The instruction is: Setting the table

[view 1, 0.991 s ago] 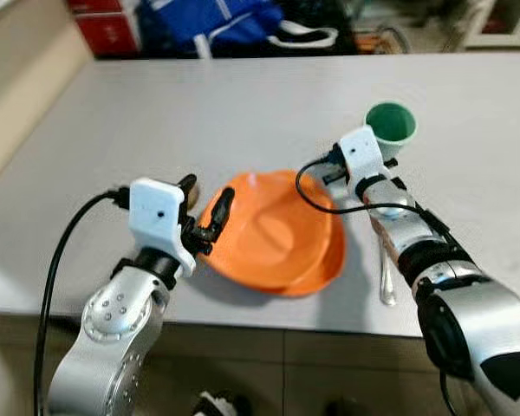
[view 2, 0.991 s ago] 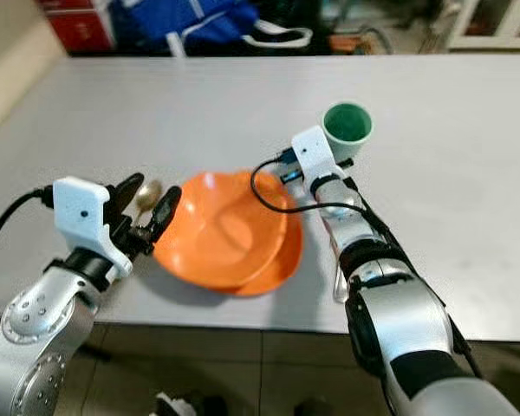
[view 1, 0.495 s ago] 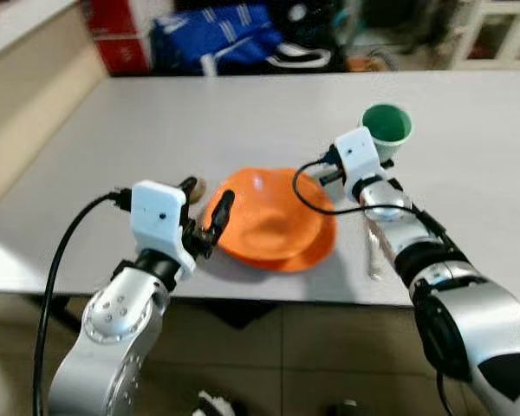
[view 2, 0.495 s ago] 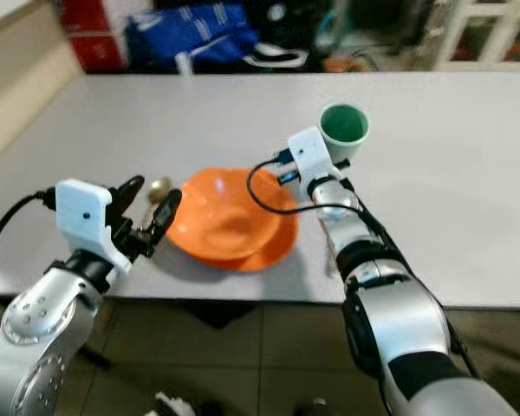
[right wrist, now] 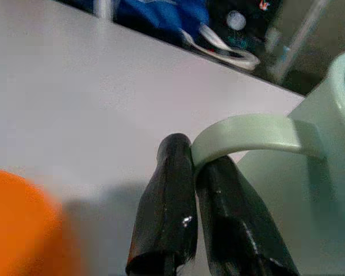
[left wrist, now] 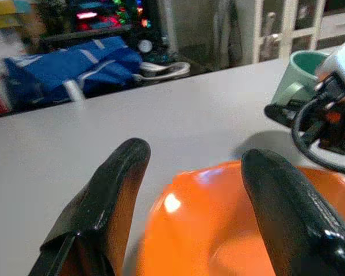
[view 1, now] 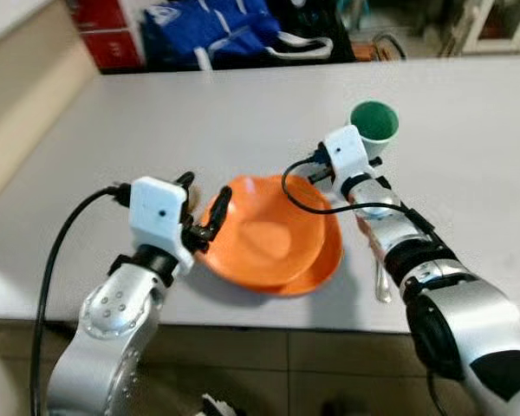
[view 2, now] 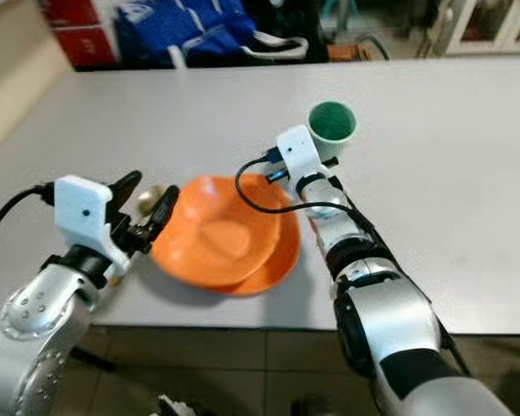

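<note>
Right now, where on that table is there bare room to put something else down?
The gray table is bare between the orange bowl and the far edge, and along its right side beyond the green cup. The near edge is crowded: the left gripper, a spoon beside it, the bowl, the right gripper pinching the cup's handle.

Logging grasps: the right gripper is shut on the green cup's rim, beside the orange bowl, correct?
Not the rim. The right wrist view shows the right gripper shut on the cup's handle. The cup does stand beside the orange bowl.
</note>
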You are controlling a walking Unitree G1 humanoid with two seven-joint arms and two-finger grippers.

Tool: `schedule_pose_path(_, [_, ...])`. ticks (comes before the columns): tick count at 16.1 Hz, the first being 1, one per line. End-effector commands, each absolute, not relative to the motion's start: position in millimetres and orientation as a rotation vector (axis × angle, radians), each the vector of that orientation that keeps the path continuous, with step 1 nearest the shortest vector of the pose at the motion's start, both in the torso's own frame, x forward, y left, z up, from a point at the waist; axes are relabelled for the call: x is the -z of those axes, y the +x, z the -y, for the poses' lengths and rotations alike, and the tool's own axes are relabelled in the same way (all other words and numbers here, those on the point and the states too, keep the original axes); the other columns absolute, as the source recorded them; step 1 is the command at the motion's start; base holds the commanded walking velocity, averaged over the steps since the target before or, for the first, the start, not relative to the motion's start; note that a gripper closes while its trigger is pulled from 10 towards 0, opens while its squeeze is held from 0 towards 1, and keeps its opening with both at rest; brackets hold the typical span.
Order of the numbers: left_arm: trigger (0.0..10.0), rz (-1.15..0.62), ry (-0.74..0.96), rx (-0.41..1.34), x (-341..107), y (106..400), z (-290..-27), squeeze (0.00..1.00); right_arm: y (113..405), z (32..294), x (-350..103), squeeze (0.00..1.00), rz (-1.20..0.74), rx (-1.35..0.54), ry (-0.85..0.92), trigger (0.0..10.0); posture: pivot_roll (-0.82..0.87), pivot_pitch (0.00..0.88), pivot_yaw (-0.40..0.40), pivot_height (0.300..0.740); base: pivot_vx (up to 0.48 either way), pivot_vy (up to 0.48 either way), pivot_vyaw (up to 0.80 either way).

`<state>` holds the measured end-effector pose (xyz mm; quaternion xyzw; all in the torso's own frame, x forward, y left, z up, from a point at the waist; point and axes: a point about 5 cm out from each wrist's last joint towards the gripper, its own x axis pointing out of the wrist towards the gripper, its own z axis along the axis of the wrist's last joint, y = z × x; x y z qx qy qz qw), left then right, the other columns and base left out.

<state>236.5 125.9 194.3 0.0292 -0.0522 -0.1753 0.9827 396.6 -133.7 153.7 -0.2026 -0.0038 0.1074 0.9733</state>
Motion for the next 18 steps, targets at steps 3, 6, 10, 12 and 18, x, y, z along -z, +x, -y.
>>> schedule_pose_path(3, [10.0, 0.094, 0.064, 0.347, -191.2, 234.5, -128.2, 0.0, 397.1, 135.8, -154.9, 0.0, 0.009, -0.212, -0.411, 10.0, 0.0, 0.072, 0.097, 0.74, 0.0, 0.0, 0.0])
schedule_pose_path(6, [10.0, 0.095, 0.056, 0.34, -191.9, 235.1, -129.7, 0.0, 397.5, 134.0, -155.0, 0.0, 0.002, -0.213, -0.406, 10.0, 0.01, 0.075, 0.095, 0.74, 0.0, 0.0, 0.0])
schedule_pose_path(10, [10.0, 0.096, 0.052, 0.333, -192.4, 234.1, -130.1, 0.0, 397.9, 131.7, -155.3, 0.0, -0.004, -0.223, -0.401, 10.0, 0.01, 0.075, 0.094, 0.74, 0.0, 0.0, 0.0])
schedule_pose_path(12, [10.0, 0.093, 0.05, 0.33, -191.5, 233.2, -130.1, 0.0, 398.1, 132.4, -155.5, 0.0, -0.006, -0.223, -0.405, 10.0, 0.01, 0.075, 0.091, 0.74, 0.0, 0.0, 0.0])
schedule_pose_path(18, [10.0, 0.091, 0.048, 0.33, -191.2, 232.0, -129.5, 0.0, 398.2, 133.5, -154.7, 0.25, -0.015, -0.218, -0.407, 10.0, 0.01, 0.076, 0.09, 0.74, 0.0, 0.0, 0.0])
